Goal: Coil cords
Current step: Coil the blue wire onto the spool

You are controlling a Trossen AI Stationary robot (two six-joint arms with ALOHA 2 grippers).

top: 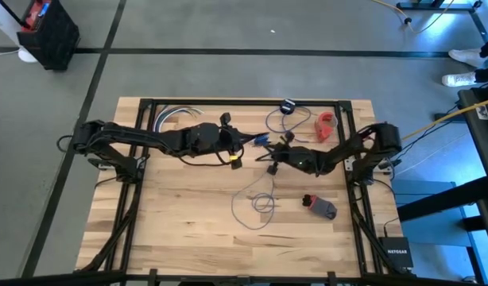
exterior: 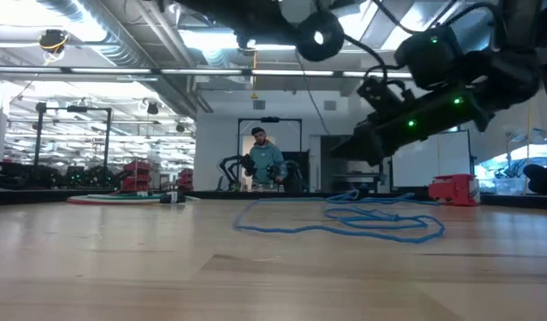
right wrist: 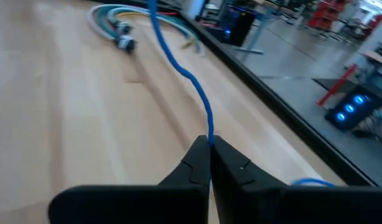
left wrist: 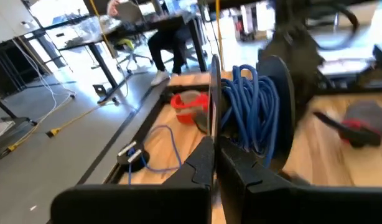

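Note:
The thin blue cord lies partly in loose loops (top: pixel 260 202) on the table's near middle. Another stretch (top: pixel 277 121) runs to the small black disc (top: pixel 288 106) at the far edge. Several turns of it form a coil (left wrist: pixel 250 102) on a black spool in my left gripper (top: pixel 250 141), which is shut above the table's middle. My right gripper (top: pixel 272 156), just right of it and lower, is shut on a single strand. The low view shows the loops (exterior: pixel 371 218) resting on the wood. My left gripper carries the coil of several turns wound on the black spool, beside the seam of the shut fingers. The coil hides whether a strand is also pinched between them. The coil is clear of the table. My right gripper pinches one strand of the cord (right wrist: pixel 208 132) between its two fingertips. The fingers come from the table's right, slanting slightly down. The strand runs forward from the tips in a gentle wave, lifted off the wood.
A red object (top: pixel 326 125) sits far right, and a red-and-grey object (top: pixel 319 206) near right. A bundle of pale cables (top: pixel 176 115) lies at the far left. A person (exterior: pixel 265 160) stands in the room behind the table.

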